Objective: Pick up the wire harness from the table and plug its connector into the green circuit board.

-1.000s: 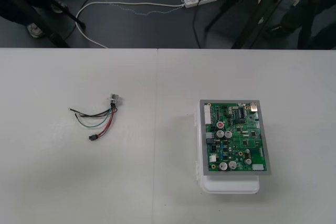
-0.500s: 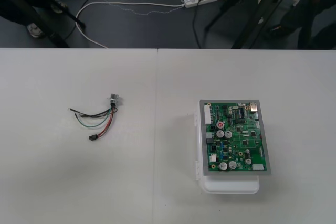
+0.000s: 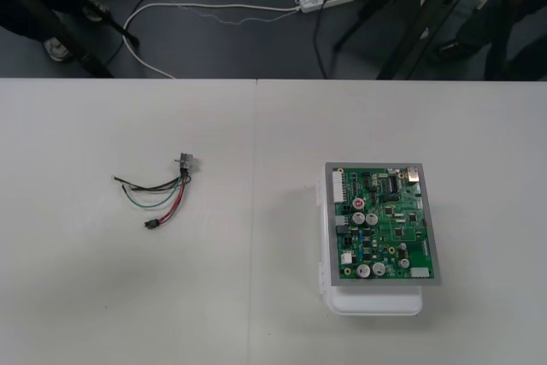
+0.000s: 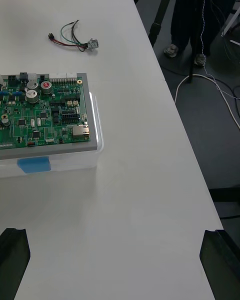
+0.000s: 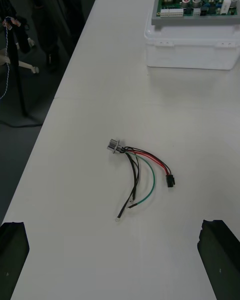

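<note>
**Harness loose on the table, both grippers wide open**

Front view first: the green circuit board [image 3: 385, 224] sits in its white base [image 3: 376, 301] on the light table [image 3: 256, 126]. And there's the wire harness [image 3: 158, 194], flat on the table well apart from the board, off toward the robot's left. Its metal socket [image 3: 185, 161] is the end nearer the board, while the black plug [image 3: 150, 224] lies on the table farther out.

Over to the right wrist view: the right gripper [image 4: 115, 235] hangs over bare table short of the board [image 4: 42, 115], its fingers [image 4: 12, 260] spread far apart with nothing between them. The base [image 4: 60, 160] cradles the board, a blue label on its near wall. The harness [image 4: 72, 37] lies on the far side of the board from this gripper.

Now the left wrist view: the left gripper [image 5: 115, 225] is spread wide too, fingers [image 5: 220, 245] gripping nothing. The harness [image 5: 140, 172] lies between this gripper and the board [image 5: 195, 2], near the gripper, red, black and green wires fanned out
</note>
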You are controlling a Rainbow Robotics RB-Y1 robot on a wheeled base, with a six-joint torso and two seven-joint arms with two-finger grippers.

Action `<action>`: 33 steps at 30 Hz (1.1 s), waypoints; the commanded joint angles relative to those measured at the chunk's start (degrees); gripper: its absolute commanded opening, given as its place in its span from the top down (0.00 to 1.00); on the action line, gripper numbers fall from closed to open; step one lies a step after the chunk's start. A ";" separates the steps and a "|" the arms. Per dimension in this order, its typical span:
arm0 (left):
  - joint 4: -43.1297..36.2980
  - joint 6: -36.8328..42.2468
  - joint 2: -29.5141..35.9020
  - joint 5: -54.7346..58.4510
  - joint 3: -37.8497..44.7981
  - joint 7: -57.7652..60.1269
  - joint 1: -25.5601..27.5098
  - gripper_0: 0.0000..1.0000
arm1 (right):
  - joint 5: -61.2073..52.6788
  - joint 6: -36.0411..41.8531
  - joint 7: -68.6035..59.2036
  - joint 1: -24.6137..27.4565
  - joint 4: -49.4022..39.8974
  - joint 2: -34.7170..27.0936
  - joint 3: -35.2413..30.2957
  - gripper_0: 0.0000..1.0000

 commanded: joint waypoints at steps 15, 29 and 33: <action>-0.03 -0.01 0.04 0.02 0.02 0.00 0.00 0.00 | -0.03 0.00 0.02 0.00 0.00 -0.03 0.00 0.00; -0.03 -0.01 0.04 0.02 0.02 0.00 0.00 0.00 | -0.03 0.00 0.02 0.00 0.00 -0.03 0.00 0.00; -0.03 -0.01 0.04 0.02 0.02 0.00 0.00 0.00 | -0.03 0.00 0.02 0.00 0.00 -0.03 0.00 0.00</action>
